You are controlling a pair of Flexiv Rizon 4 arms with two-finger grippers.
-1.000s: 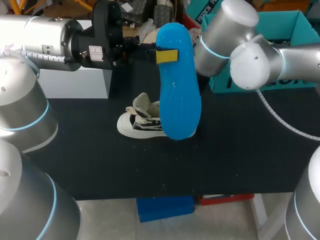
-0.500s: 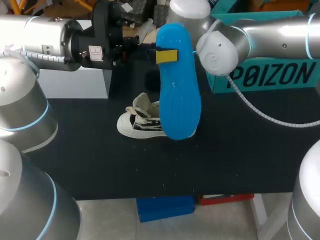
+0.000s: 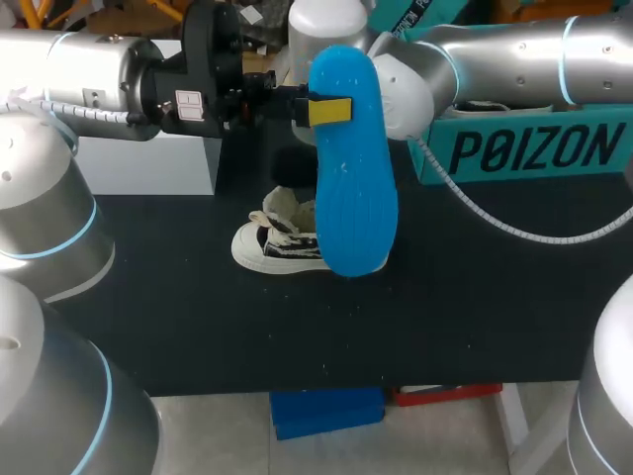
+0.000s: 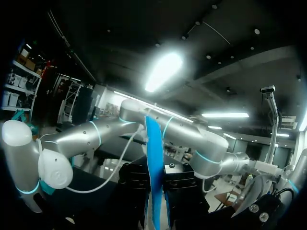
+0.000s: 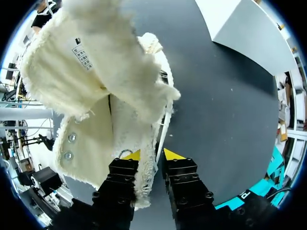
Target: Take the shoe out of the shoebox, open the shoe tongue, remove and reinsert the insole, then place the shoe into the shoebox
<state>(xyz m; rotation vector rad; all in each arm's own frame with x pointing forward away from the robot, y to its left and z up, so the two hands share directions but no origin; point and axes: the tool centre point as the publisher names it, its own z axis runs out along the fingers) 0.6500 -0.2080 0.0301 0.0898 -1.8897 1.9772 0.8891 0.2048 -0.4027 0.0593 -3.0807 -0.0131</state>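
Note:
A blue insole (image 3: 351, 168) hangs upright high above the table, pinched near its upper end by my left gripper (image 3: 326, 111), which is shut on it. In the left wrist view the insole (image 4: 153, 167) stands edge-on between the dark fingers of the left gripper (image 4: 156, 191). The white and black shoe (image 3: 272, 247) lies on the black table (image 3: 445, 297), partly behind the insole, its cream tongue (image 5: 105, 62) folded open. My right gripper (image 5: 152, 155) is at the shoe (image 5: 96, 96), one yellow tip on each side of the frayed cream upper's edge. The insole hides it in the head view.
The teal shoebox (image 3: 534, 148) stands at the back right, behind my right arm (image 3: 475, 49). A white box (image 3: 148, 163) sits at the back left, also seen as the white box (image 5: 249, 33) ahead of the right gripper.
My right arm has swung left, passing behind the insole down to the shoe, and its fingers have narrowed around the upper's edge. The left arm and insole have stayed still.

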